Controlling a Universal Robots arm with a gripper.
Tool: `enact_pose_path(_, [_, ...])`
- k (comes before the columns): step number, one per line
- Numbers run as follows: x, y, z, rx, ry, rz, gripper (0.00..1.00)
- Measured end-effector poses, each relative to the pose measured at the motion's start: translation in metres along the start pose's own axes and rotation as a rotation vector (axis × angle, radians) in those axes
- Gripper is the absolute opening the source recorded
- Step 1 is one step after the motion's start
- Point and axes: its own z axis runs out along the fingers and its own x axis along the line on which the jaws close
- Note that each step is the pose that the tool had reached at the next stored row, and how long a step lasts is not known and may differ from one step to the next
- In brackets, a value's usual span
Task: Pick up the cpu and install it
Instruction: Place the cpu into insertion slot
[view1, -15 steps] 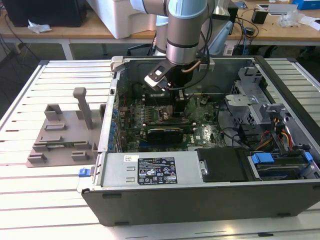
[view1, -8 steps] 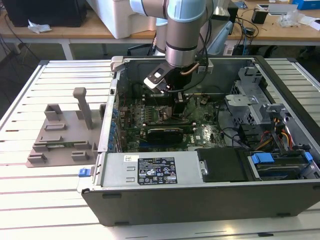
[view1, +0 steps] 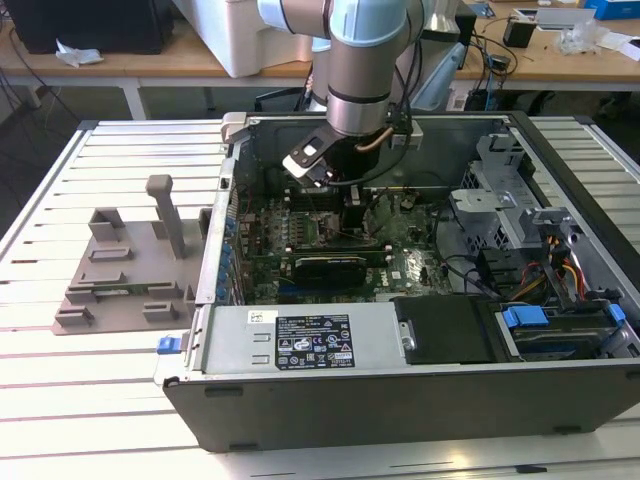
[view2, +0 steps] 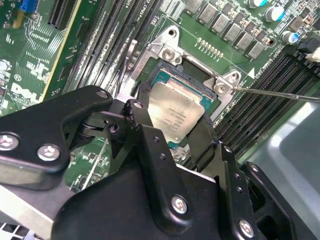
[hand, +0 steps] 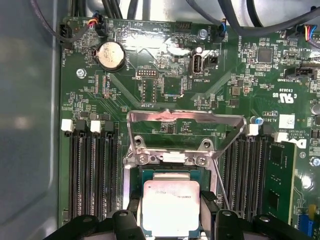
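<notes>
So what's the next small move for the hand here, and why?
Probably ease the hand straight down a touch. It grips the cpu by two opposite edges directly over the socket, whose load plate stands open. Whether the chip is fully seated I can't tell, so a gentle lowering seems safest.

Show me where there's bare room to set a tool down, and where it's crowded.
Free: the slatted table at the exterior view's left, around the grey fixture beside the case. Crowded: inside the case, where the hand holds the cpu at the socket.
</notes>
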Motion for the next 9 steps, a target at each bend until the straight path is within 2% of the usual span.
enact_pose_path(9, [0.0,-0.0009,0.0028,0.0003,-0.0004,0.0,0.55])
